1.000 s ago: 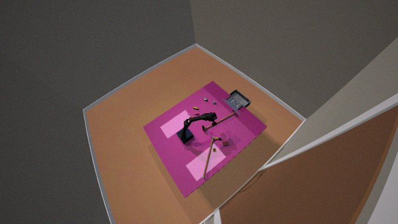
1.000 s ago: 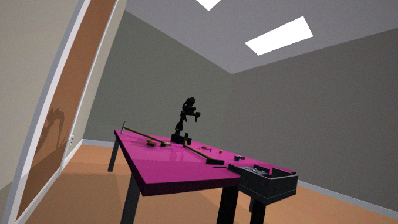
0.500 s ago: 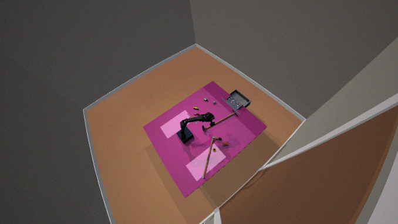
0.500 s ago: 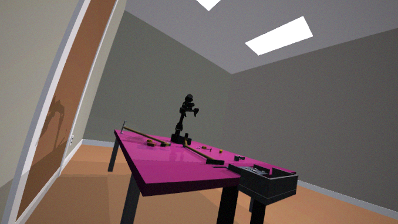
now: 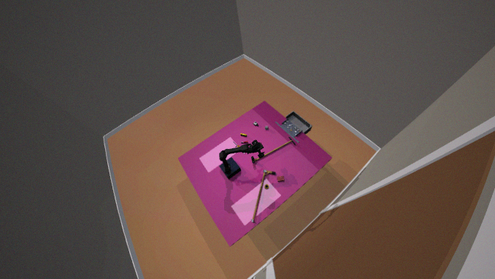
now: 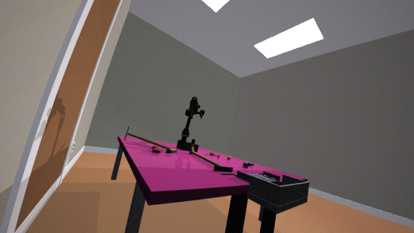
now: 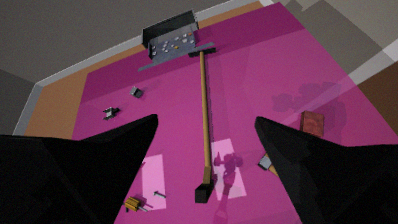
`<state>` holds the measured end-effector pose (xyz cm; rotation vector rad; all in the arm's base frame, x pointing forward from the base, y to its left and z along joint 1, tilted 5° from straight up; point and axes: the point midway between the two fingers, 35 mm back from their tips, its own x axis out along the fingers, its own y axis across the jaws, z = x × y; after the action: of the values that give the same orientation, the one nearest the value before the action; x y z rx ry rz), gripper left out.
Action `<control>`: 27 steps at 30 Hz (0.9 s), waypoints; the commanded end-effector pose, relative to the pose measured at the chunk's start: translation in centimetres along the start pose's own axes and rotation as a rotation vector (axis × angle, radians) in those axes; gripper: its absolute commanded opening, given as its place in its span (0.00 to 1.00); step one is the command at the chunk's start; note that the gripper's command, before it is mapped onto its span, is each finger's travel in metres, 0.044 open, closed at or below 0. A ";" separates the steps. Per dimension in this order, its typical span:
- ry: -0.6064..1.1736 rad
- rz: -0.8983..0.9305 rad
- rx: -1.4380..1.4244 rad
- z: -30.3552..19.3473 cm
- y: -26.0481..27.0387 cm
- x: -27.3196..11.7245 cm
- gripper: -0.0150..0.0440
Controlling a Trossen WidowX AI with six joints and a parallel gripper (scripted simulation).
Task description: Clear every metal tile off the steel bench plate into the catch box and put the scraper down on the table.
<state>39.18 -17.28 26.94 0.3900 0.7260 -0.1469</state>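
The long scraper (image 5: 275, 150) (image 6: 203, 158) (image 7: 204, 105) lies on the magenta table, its wide dark blade (image 5: 293, 141) (image 6: 223, 168) (image 7: 202, 52) beside the near corner of the steel plate and its black grip end (image 7: 202, 193) toward the arm. My gripper (image 5: 260, 153) (image 6: 195, 114) (image 7: 206, 119) is open and empty, high above the scraper; the handle shows between the fingers in the wrist view. Several small tiles (image 5: 290, 129) (image 7: 184, 41) are scattered on the steel plate (image 7: 182, 52). The dark catch box (image 5: 310, 128) (image 6: 275, 193) (image 7: 170, 25) is at its far end. The box floor is partly hidden.
A second long-handled tool (image 5: 259, 197) (image 6: 148, 141) lies to one side, near a red block (image 5: 280, 179) (image 6: 157, 150) (image 7: 312, 122) and a yellow ring (image 5: 266, 186). On the other side are a grey block (image 7: 136, 92), a small metallic part (image 7: 110, 113) and a yellow piece (image 7: 133, 203).
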 end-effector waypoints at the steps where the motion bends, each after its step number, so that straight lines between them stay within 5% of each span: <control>1: -0.027 0.016 -0.012 -0.2 0.2 -1.1 1.00; 27: -0.228 0.070 -0.093 -2.2 1.7 -8.3 1.00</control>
<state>32.78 -15.29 31.36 0.3159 0.5119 -0.1001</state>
